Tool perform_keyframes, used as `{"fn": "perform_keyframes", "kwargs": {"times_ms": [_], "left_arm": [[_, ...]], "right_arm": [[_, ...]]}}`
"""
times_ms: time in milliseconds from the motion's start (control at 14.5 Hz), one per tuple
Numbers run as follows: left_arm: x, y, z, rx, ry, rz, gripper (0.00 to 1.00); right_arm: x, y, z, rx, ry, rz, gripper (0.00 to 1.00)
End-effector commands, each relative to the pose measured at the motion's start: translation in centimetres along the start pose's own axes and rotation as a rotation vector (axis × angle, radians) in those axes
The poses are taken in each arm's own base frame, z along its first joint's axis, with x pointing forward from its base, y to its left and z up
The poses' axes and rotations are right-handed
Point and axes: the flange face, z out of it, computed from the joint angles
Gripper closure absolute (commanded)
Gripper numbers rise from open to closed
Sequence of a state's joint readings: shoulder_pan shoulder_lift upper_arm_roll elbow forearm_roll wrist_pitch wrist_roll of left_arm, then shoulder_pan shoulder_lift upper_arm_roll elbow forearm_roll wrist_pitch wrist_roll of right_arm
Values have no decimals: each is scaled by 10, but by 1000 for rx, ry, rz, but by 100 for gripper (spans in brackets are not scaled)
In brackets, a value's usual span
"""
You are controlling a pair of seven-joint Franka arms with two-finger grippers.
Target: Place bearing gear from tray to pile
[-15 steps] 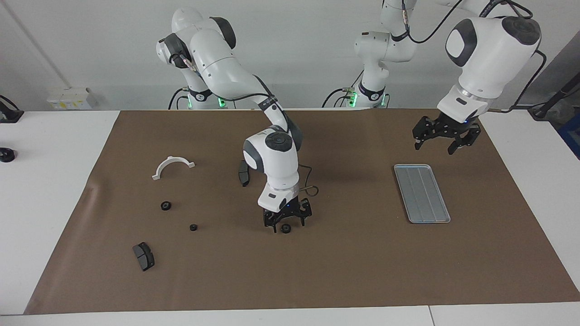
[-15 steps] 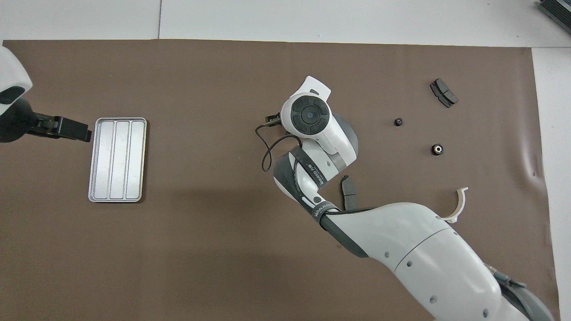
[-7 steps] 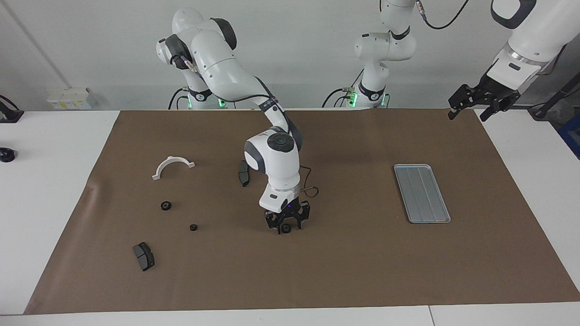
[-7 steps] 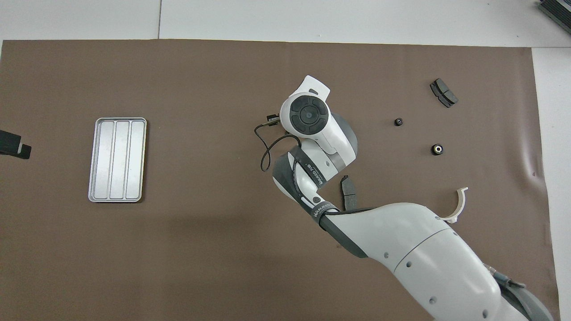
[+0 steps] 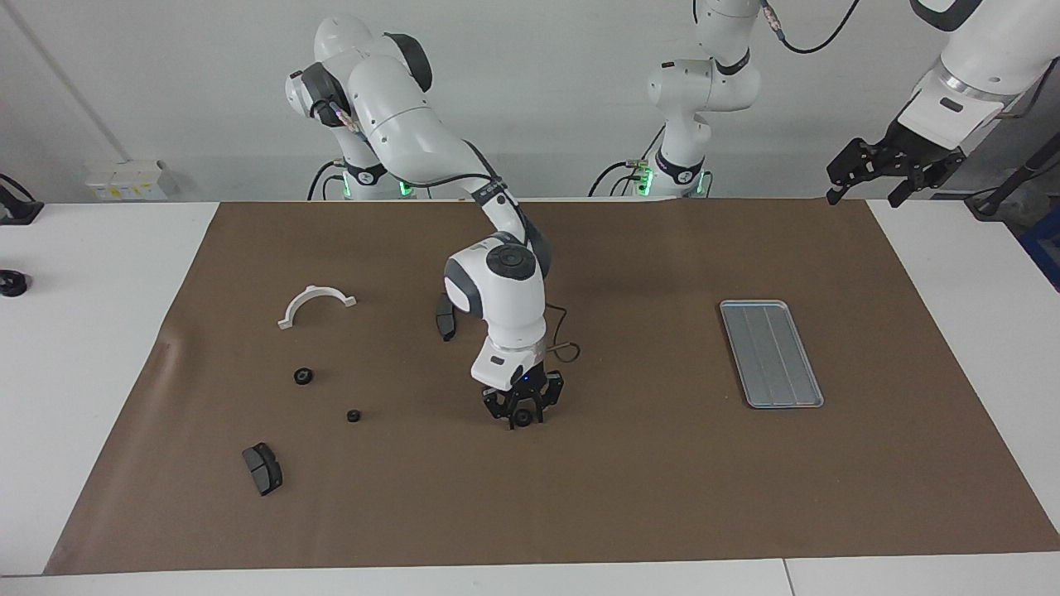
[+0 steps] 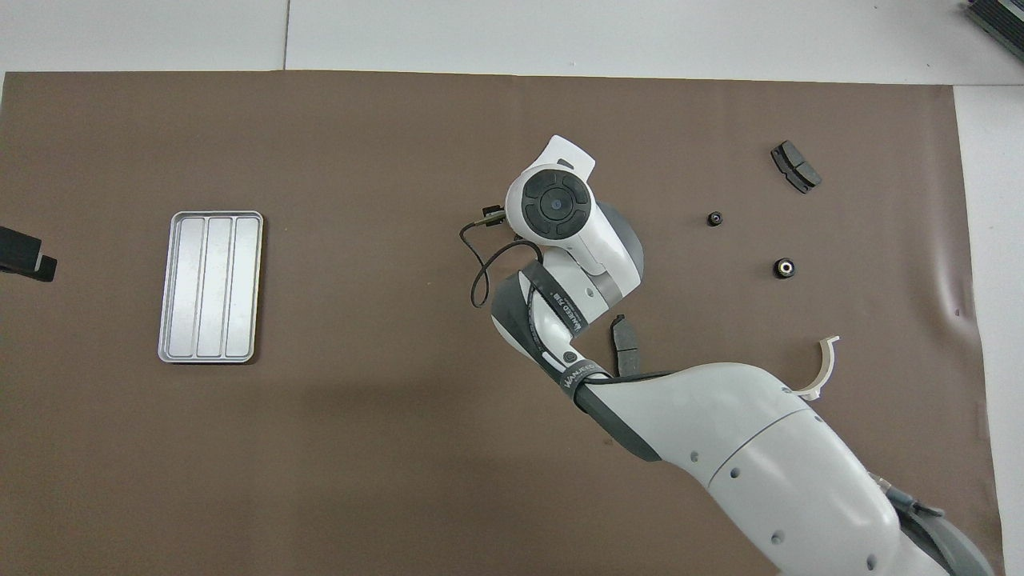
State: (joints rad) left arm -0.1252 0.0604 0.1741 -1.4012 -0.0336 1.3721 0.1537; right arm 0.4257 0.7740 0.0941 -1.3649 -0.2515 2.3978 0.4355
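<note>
One bearing gear point(image 5: 522, 418) sits down on the brown mat point(image 5: 629, 488), mid-table, w/ my right gripper point(image 5: 522, 411) low around it and the fingers drawn in close at its sides. I read that as closing on the gear, tho contact itself is tiny from here.

Taking that gear as my landmark: the tray point(image 5: 771, 353) lies well apart from it toward the left arm's end, w/ nothing in it. Toward the right arm's end are two more small dark gears, a larger one point(image 5: 303, 377) and a smaller one point(image 5: 354, 415), plus the pile bits: a white half-ring bracket point(image 5: 315, 304) nearer the robots than the gear, one brake pad point(image 5: 262, 468) farther from the robots, another brake pad point(image 5: 446, 316) just nearer the robots and partly hidden by the arm.

Handling, my guess: small, stiff, metal-looking, so dense for its size and prob slick. Round rim, so I'd pinch across the outer diameter, fingers square to it, or it may squirt out sideways. Not fragile.

Left gripper point(image 5: 863, 184) hangs high off the mat's corner past the tray, waiting; fingers look spread apart.

Mat is flat, matte, some wrinkles at the right arm's end edge; should give decent friction. White tabletop point(image 5: 83, 372) around it. Plenty of open mat btw gear and pile parts, nothing in the path.
</note>
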Motion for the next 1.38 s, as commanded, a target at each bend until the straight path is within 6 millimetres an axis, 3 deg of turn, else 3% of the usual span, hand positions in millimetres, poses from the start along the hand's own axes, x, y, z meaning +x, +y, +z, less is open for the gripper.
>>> {"fn": "perform_keyframes", "kwargs": {"times_ms": [0,69,138,413,482,620,758,1033,1171,1309], "left_arm": [[-7,-3,1,19,-7,-8,0],[-7,-4,-1,21,5,-10,0],[-6,-4,-1,22,11,-8,0],[0,1,-4,33,54,-18,0],[-1,1,-4,34,48,-26,0],[-4,-5,-7,31,51,-41,0],[-3,7,-7,30,50,-16,0],[-17,12,0,24,-1,-37,0],[-18,15,1,24,-4,-31,0],[-19,14,0,24,-4,-29,0]], "right_arm": [[-1,-1,1,-21,-11,-8,59],[-2,-1,2,-21,-12,-8,75],[-3,-1,4,-22,-18,-8,100],[2,6,-4,-23,-32,15,100],[6,12,-17,-26,-29,23,100],[13,42,-43,-55,-49,59,100],[8,82,-73,-81,-61,90,100],[-55,174,-101,-119,-114,21,100],[-88,199,-103,-126,-157,-12,100],[-120,210,-98,-81,-213,-14,100]]}}
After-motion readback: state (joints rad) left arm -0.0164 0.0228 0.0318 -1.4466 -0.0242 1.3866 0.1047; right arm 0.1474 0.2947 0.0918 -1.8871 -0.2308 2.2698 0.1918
